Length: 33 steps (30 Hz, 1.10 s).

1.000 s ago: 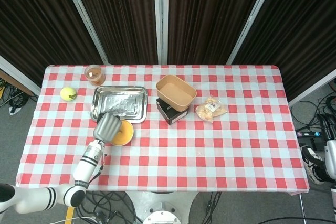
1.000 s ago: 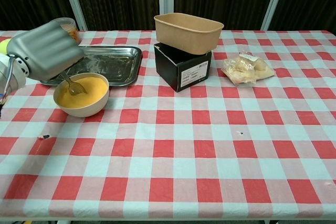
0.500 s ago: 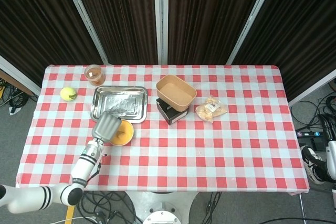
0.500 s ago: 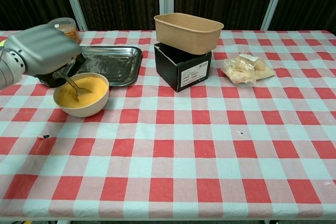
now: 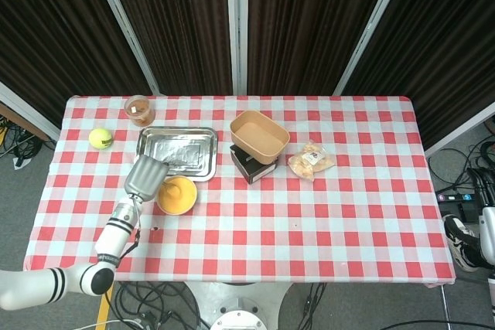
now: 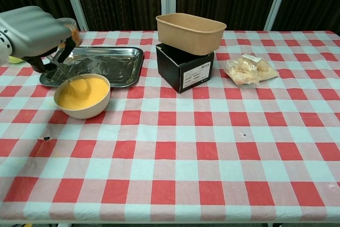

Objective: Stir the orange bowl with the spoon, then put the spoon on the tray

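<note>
The table (image 5: 348, 206), covered in a red-and-white checked cloth, carries everything, ordered here from largest to smallest. The rectangular silver metal tray (image 6: 114, 62) lies near the table's far left, just behind the round bowl of orange mixture (image 6: 83, 95). A tan paper tub (image 6: 190, 33) sits on a black cardboard box (image 6: 185, 68) at the centre, with a clear bag of pale food (image 6: 248, 69) to its right. The grey left hand (image 6: 33, 27) hovers above the bowl's left rim, fingers closed around the handle of the thin metal spoon (image 6: 62, 70), whose tip dips into the orange mixture. A plastic cup with reddish contents (image 5: 139, 110) and a yellow-green tennis ball (image 5: 100, 138) stand behind and left of the tray. The right hand is only partly in sight
</note>
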### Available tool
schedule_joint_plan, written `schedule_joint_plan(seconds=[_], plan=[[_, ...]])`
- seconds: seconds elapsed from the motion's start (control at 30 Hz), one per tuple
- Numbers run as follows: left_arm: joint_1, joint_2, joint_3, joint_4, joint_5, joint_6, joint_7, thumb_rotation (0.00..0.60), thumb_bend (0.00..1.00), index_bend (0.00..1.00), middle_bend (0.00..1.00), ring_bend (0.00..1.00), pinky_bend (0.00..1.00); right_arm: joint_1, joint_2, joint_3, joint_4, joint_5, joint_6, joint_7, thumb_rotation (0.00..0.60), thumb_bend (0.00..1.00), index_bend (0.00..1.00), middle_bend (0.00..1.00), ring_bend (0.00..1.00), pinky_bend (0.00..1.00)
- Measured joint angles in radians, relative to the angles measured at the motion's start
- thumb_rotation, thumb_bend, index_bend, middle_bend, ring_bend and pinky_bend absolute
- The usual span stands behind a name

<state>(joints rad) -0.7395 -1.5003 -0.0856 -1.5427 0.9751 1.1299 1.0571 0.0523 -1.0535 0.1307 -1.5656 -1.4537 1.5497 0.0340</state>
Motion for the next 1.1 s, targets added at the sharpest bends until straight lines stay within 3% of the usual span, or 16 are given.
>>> schedule_joint_plan(seconds=[0.43, 0.63, 0.87, 1.1], plan=[[0.018, -0.156, 0.097, 0.238, 0.211, 0.13, 0.089, 0.6, 0.4, 0.66, 0.98, 0.95, 1.0, -0.001, 0.001, -0.002, 0.0, -0.001, -0.004, 0.002, 0.6, 0.15, 0.0, 0.11, 0.0, 0.06], [0.046, -0.207, 0.116, 0.298, 0.267, 0.156, 0.105, 0.6, 0.4, 0.66, 0.98, 0.95, 1.0, 0.0, 0.0, -0.004, -0.002, -0.001, -0.007, 0.001, 0.6, 0.15, 0.0, 0.11, 0.0, 0.06], [0.058, -0.207, 0.099, 0.269, 0.251, 0.118, 0.076, 0.6, 0.4, 0.66, 0.98, 0.95, 1.0, -0.002, 0.002, -0.002, -0.003, 0.001, -0.004, 0.0, 0.6, 0.15, 0.0, 0.11, 0.0, 0.06], [0.058, -0.129, 0.041, 0.133, 0.138, 0.011, -0.027, 0.6, 0.4, 0.66, 0.98, 0.95, 1.0, -0.002, 0.0, -0.002, -0.001, 0.001, -0.003, 0.004, 0.6, 0.15, 0.0, 0.11, 0.0, 0.06]])
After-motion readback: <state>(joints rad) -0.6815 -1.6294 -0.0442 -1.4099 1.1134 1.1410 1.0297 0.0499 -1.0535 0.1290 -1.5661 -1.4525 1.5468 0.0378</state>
